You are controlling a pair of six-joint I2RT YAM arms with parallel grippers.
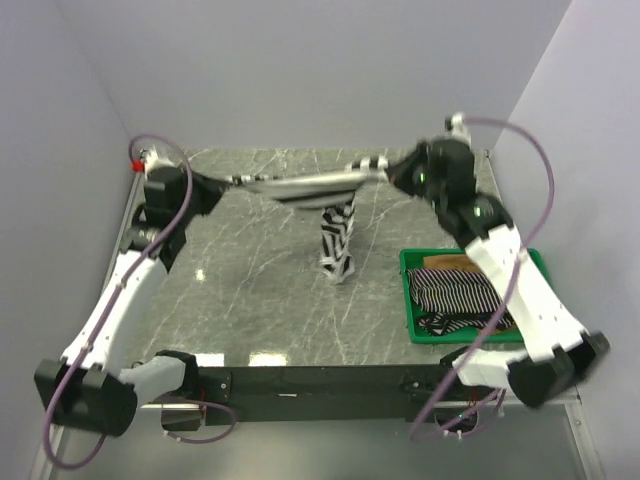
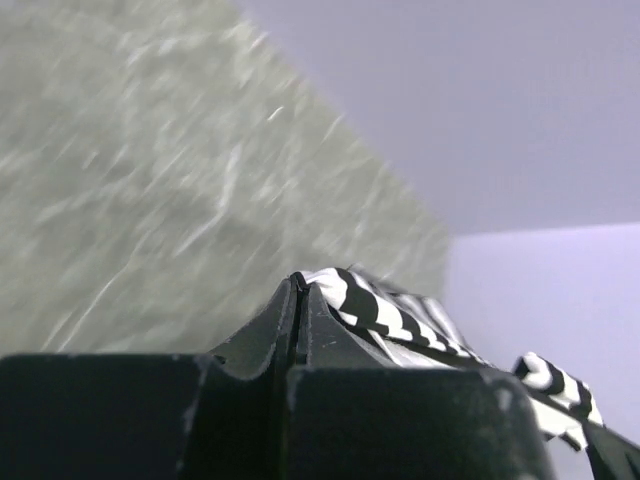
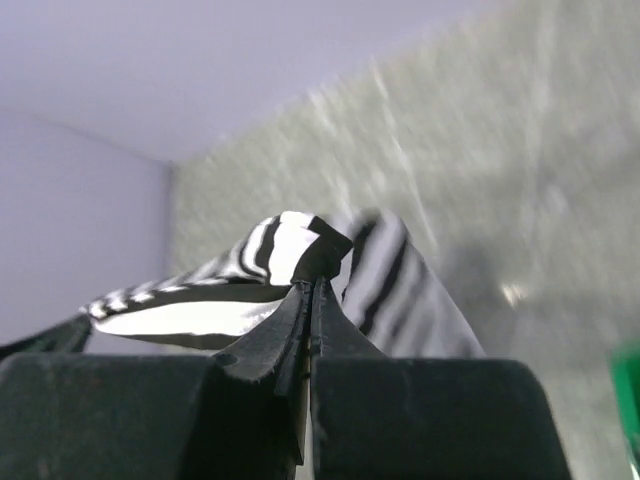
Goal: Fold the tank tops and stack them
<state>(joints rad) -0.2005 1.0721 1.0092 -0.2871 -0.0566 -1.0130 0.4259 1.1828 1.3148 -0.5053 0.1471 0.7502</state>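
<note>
Bright even light, slight motion blur

The black-and-white striped tank top (image 1: 338, 240) is stretched in the air left of the green tray (image 1: 408, 300), its middle dangling. The pinstriped tank top (image 1: 455, 295) lies crumpled inside the tray, with the tan-brown tank top (image 1: 445, 262) at the far end.

Grey marbled table (image 1: 250, 270), green tray (image 1: 407, 300) on its right near side

Robotics lab cell, plain lilac walls (image 1: 300, 70), marble-look table (image 1: 250, 270), two bolted-down robot arms (image 1: 125, 295)
</note>
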